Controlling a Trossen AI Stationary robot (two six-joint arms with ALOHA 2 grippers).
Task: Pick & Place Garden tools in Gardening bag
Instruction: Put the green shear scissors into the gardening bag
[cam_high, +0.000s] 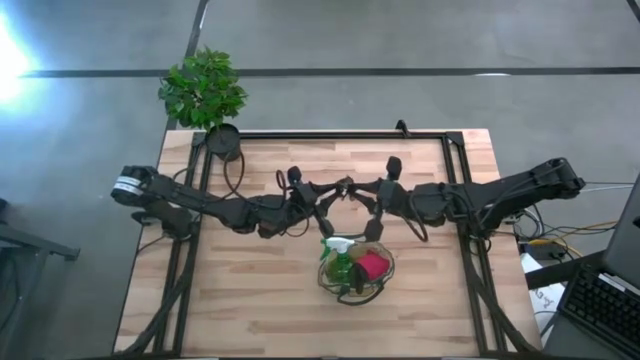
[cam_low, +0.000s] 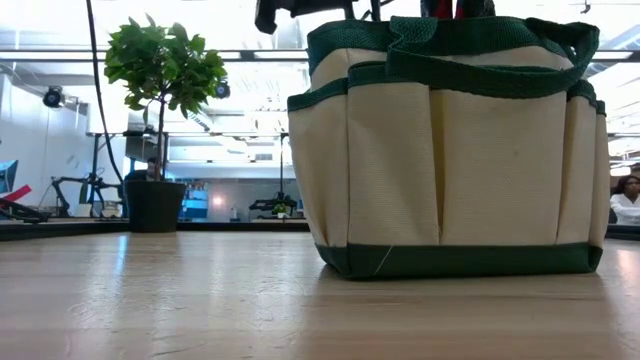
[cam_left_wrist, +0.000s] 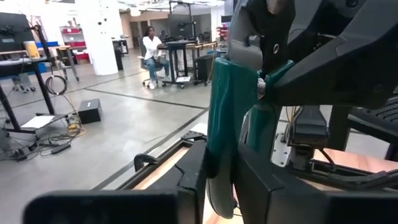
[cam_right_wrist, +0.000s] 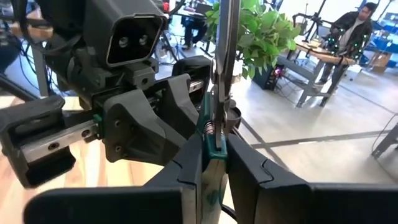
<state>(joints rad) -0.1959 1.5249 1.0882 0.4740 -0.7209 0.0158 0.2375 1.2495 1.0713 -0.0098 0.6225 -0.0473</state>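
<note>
Dark pruning shears with teal-green handles (cam_high: 343, 187) hang above the table's middle, between my two grippers. My left gripper (cam_high: 325, 192) reaches in from the left and my right gripper (cam_high: 363, 190) from the right, and both are shut on the shears. Nearer the front edge, the tan gardening bag with green trim (cam_high: 355, 268) stands on its base (cam_low: 455, 262). A green spray bottle (cam_high: 338, 258) and a red item (cam_high: 372, 265) stick out of its top. My left gripper (cam_left_wrist: 224, 180) pinches one teal handle of the shears (cam_left_wrist: 221, 124) between its two fingers, coming in level from the table's left. The shears are clear of the table. My right gripper (cam_right_wrist: 214, 168) pinches the teal handle near the spring and pivot (cam_right_wrist: 214, 144) between its two fingers, coming in about level from the table's right. The metal blade (cam_right_wrist: 225, 50) stands out beyond the fingers.
A leafy plant (cam_high: 203, 88) in a black pot (cam_high: 222, 140) stands at the table's far left corner. A black frame (cam_high: 330, 134) runs along the far edge and both sides. Bare wood lies left and right of the bag. People sit in the room beyond.
</note>
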